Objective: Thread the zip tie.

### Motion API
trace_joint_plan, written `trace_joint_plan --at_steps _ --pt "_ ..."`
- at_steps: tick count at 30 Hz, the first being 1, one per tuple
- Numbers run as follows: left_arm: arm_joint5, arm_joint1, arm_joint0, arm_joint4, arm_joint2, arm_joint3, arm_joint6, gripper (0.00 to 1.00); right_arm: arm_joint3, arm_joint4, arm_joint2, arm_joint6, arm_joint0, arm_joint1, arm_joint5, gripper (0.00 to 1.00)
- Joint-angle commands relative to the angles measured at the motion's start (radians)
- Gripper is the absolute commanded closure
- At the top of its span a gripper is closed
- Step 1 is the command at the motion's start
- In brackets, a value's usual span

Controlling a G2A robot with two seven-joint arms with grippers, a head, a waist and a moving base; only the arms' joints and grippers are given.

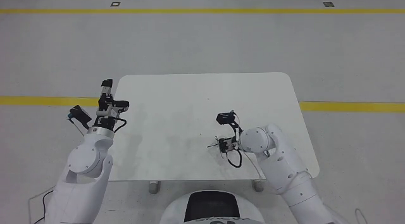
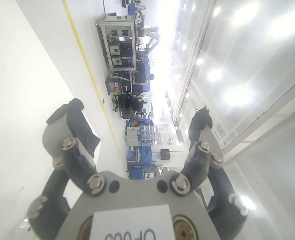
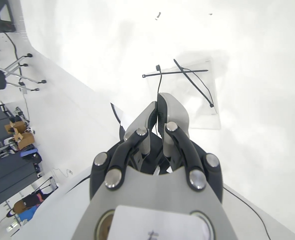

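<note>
Right gripper [image 3: 157, 102]: fingers clenched, pads pressed together on the strap of a black zip tie [image 3: 159, 83]. The strap runs out past my fingertips and ends in its square head. In the top view this gripper [image 1: 219, 143] sits lower centre-right of the frame, over the right half of the white table [image 1: 190, 97].

Beyond the held tie, two loose ties [image 3: 195, 86] lie crossed over each other on a clear plastic sheet [image 3: 205, 118], which lies flat on the tabletop. In my right wrist view the held strap passes in front of one of them. I cannot tell whether they touch.

Left gripper [image 2: 138, 108]: released, fingers spread wide, nothing between them. In the top view it [image 1: 106, 88] stands centre-left of the frame, at the table's left edge, well apart from the ties.
</note>
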Motion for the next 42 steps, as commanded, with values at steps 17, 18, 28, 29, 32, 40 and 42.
trace_joint_plan --at_steps 17,18,28,29,32,40,42 --pt "0.000 0.000 0.000 0.000 0.000 0.000 0.000 0.00 0.139 0.447 0.135 0.053 0.002 0.075 -0.296 1.00" --pt "0.000 0.000 0.000 0.000 0.000 0.000 0.000 0.00 0.144 0.460 0.132 0.053 0.003 0.080 -0.296 1.00" --pt "0.000 0.000 0.000 0.000 0.000 0.000 0.000 0.00 0.165 0.518 0.079 0.036 0.021 0.113 -0.296 1.00" --pt "0.000 0.000 0.000 0.000 0.000 0.000 0.000 0.00 0.165 0.518 0.079 0.036 0.021 0.113 -0.296 1.00" --pt "0.000 0.000 0.000 0.000 0.000 0.000 0.000 0.00 0.165 0.518 0.079 0.036 0.021 0.113 -0.296 1.00" --pt "-0.005 0.001 -0.006 0.025 0.006 -0.013 -0.014 0.00 0.165 0.547 0.083 -0.021 0.013 0.114 -0.275 1.00" --pt "-0.017 0.004 -0.010 0.105 0.022 -0.052 -0.063 0.00 0.167 0.594 0.099 -0.039 0.010 0.117 -0.260 1.00"
